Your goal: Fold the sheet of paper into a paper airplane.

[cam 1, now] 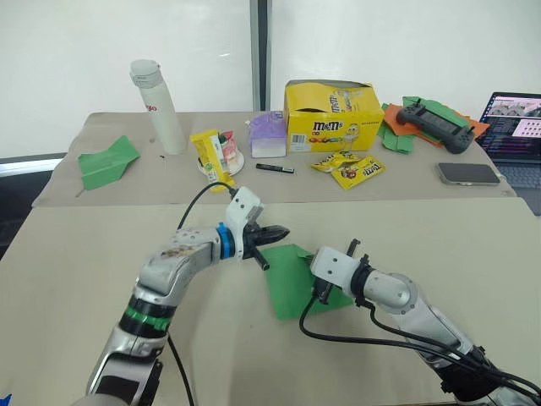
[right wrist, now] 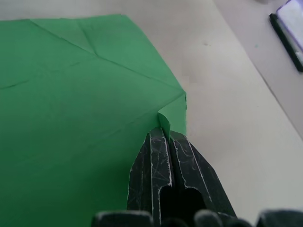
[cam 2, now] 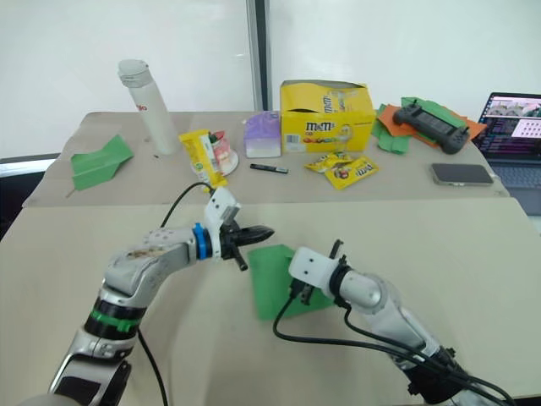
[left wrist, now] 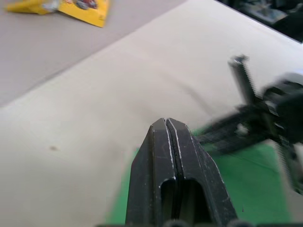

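Note:
The sheet of paper (cam 1: 288, 272) is bright green and lies flat on the near table with faint crease lines (right wrist: 71, 94). My right gripper (right wrist: 163, 135) is shut on a small raised fold at the sheet's far right corner, and it comes down onto the paper from the right (cam 1: 320, 295). My left gripper (cam 1: 279, 233) is shut and holds nothing. It hovers just over the sheet's far left edge, fingertips (left wrist: 166, 124) pressed together and pointing toward the right arm.
On the far table stand a white bottle (cam 1: 161, 106), a yellow candy box (cam 1: 332, 114), a purple box (cam 1: 268, 134), snack packets (cam 1: 348, 167), a black pen (cam 1: 275, 168), a green paper dart (cam 1: 108, 161), a gamepad on crumpled papers (cam 1: 431, 118), a phone (cam 1: 468, 173) and a laptop (cam 1: 516, 127).

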Controlling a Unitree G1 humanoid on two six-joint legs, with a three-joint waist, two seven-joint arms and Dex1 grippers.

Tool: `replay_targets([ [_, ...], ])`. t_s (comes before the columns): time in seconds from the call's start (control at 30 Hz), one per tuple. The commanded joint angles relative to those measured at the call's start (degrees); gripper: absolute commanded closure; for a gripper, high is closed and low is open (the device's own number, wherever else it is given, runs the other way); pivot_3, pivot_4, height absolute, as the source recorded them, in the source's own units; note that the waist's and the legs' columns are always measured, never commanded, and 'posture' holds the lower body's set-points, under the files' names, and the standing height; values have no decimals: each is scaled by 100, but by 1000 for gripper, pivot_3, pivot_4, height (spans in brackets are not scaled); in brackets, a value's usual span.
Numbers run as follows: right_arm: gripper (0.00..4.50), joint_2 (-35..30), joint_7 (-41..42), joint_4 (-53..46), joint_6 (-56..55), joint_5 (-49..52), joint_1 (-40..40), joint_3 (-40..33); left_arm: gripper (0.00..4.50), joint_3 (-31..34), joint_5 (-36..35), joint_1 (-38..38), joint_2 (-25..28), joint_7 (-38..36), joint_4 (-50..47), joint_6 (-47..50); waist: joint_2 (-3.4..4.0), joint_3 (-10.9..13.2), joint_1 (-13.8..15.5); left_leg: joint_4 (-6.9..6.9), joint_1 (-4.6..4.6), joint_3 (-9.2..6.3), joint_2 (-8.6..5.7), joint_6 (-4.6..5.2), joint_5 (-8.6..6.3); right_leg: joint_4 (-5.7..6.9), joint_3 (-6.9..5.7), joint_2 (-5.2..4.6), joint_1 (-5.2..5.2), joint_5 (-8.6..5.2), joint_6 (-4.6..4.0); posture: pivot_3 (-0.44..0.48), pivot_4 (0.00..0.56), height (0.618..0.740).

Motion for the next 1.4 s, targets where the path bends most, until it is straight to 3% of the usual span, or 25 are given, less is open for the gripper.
replay_targets([
  [0.03,4454,147,187,-272,367,26,50,-16,4500,-230,309,-461,-161,-57,505,-387,0,0,-3,0,1,1,0,0,0,1,0,0,1,0,0,0,150,740],
  [0.43,4454,473,141,-581,993,-292,325,4,4500,-1230,908,-858,-472,-612,1129,-501,0,0,-18,-1,4,1,0,1,-1,3,1,3,1,-1,1,0,150,740],
  [0.7,4454,484,142,-632,1126,-368,362,-69,4500,-1328,1062,-616,-506,-544,1052,-315,0,0,-18,-1,5,0,0,1,-1,3,1,2,1,-1,1,0,150,740],
  [0.97,4454,362,253,-501,1186,-451,245,-142,4500,-1392,1414,-390,-748,-421,1733,-824,0,-1,17,3,19,3,-1,0,0,5,0,1,18,-1,1,0,150,740],
  [1.07,4454,393,518,-730,1438,28,380,-478,4500,-1386,1468,-386,-805,-445,1808,-908,0,-1,57,6,24,6,-1,0,0,3,-1,1,27,-1,3,0,150,740],
  [1.1,3869,358,657,-843,1496,210,440,-583,4500,-1381,1487,-381,-819,-455,1833,-932,0,-1,69,7,23,5,-2,0,0,1,-2,0,29,0,4,0,150,740],
  [1.23,2553,-298,1559,-1630,1726,1023,801,-979,4500,-1401,1552,-337,-810,-518,1887,-1020,-2,-2,87,8,23,6,-5,3,-2,-6,-3,-3,34,-1,8,0,150,740],
  [1.4,841,33,1428,-1800,2193,1878,538,-1814,4500,-1352,1576,-314,-794,-536,1882,-1045,-5,-1,72,9,34,4,2,2,-1,-3,-6,-1,47,-13,28,0,150,740],
])
